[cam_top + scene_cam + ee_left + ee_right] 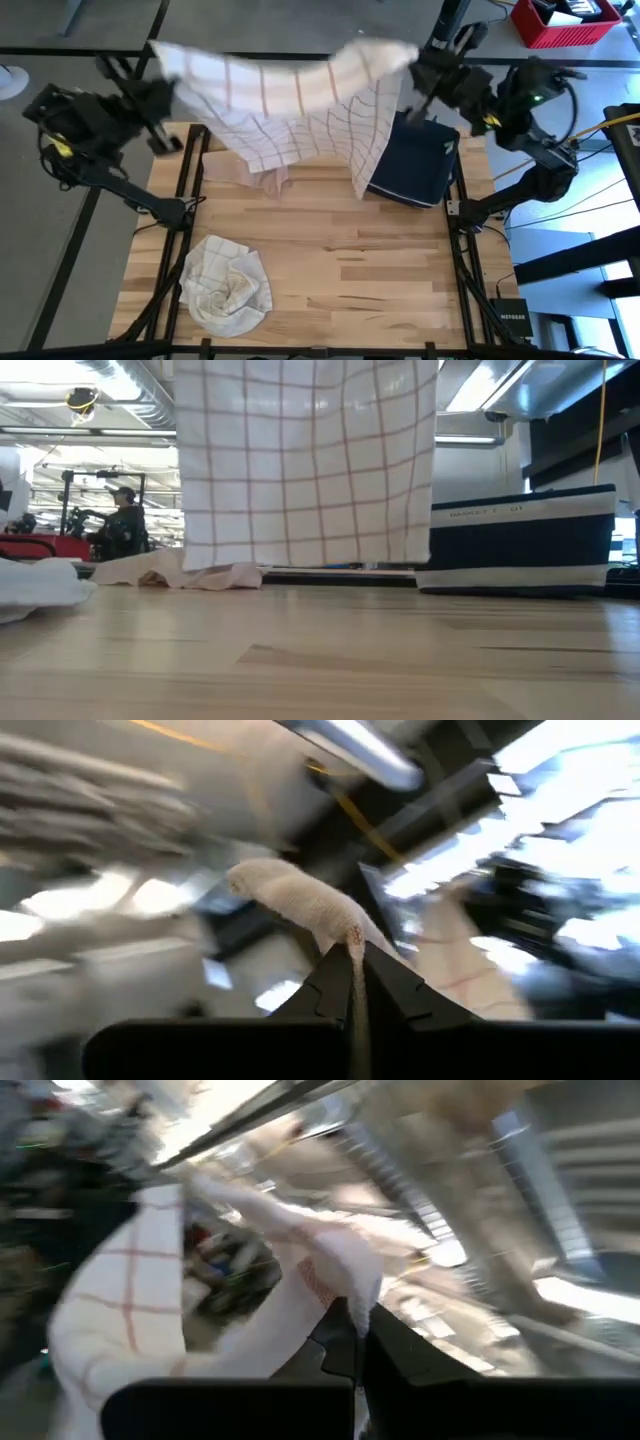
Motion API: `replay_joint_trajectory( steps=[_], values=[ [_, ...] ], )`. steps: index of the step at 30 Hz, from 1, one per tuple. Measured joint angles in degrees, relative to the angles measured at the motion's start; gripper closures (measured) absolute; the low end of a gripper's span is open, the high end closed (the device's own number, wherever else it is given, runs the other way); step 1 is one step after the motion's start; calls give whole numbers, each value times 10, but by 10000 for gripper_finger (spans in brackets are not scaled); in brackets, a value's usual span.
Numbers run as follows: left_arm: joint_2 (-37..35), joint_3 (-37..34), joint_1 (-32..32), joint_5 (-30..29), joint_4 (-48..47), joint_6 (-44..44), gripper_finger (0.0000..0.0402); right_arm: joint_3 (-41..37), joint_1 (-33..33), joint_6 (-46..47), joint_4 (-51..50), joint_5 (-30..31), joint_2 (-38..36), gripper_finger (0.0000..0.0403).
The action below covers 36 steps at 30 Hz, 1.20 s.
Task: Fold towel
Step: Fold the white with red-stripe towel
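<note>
Room: bright workshop behind, a seated person [122,518] far off.
Desk [330,270]: pale wood planks; crumpled white cloth [227,284] near its front left corner, navy basket [412,160] at its back right.
Towel [290,105]: checked, stretched above the desk's back edge.
Left hand [165,112]: pinching one towel corner.
Right hand [415,72]: pinching the other.

Both arms are black and blocky, with angular joints. The left arm [95,125] carries a yellow tag; black cables loop around the right arm [520,110].
</note>
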Motion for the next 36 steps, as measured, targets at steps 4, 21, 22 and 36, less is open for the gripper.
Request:
replay_joint_trajectory(
  steps=[4, 21, 22, 36],
  values=[
    [9, 6, -64, 1, -118, -154, 396, 17, 77, 55, -125, 29, -7, 395],
    [152, 5, -321, -48, -476, -572, 396, -62, 332, 393, -490, 106, 73, 401],
    [166, 5, -327, -52, -491, -596, 396, -85, 341, 410, -481, 109, 73, 401],
    [258, -186, -375, -40, -483, -895, 396, -427, 470, 694, -233, 56, 73, 401]
  ],
)
